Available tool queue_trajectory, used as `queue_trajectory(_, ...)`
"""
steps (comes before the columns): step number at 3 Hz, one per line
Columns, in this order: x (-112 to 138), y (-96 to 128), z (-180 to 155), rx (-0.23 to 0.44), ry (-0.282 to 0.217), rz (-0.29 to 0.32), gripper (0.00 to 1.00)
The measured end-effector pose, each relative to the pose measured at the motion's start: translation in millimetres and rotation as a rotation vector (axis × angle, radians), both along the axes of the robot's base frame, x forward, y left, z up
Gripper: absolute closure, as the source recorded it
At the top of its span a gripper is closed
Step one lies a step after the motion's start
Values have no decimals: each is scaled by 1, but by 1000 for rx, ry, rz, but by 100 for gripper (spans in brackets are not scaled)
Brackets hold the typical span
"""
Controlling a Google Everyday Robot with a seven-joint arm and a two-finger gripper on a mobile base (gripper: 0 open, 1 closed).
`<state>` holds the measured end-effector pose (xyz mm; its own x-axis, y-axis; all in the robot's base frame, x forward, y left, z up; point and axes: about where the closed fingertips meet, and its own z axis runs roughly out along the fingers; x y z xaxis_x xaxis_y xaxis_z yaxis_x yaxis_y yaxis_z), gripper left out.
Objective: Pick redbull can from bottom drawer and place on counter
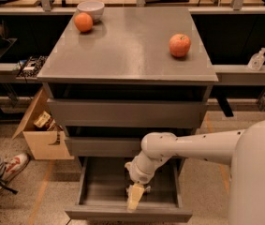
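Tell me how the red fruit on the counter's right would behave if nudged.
The fruit is round and sits loose on the smooth counter, so it would probably roll. It looks firm, likely not squashing. The claw is down in the bottom drawer, away from it.

Sl. glossy grey counter (127, 50), matt bottom drawer (100, 187) w/ pale plastic pincer (134, 199) inside

- Arm (202, 146): white, extends from the bulky body section at the lower right, with the forearm roughly level and pointing left.
- Sharp bend at a rounded joint (158, 146), which sits about mid-frame.
- Wrist (140, 170) angles down and slightly left from that joint.
- Hand (134, 197): at the wrist end, pointing down at a slant, pale yellow against the white arm.
- Hand position: low in the open bottom drawer (99, 213), close to its front wall, about mid-width.
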<state>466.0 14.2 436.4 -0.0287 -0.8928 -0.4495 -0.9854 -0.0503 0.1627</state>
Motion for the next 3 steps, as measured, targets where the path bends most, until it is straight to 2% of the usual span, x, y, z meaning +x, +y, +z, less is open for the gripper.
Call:
queue_trajectory(1, 0, 0, 1, -1, -2, 0, 0)
queue_trajectory(2, 13, -4, -8, -9, -29, -23, 0)
queue_trajectory(3, 44, -11, -24, -39, -100, -39, 0)
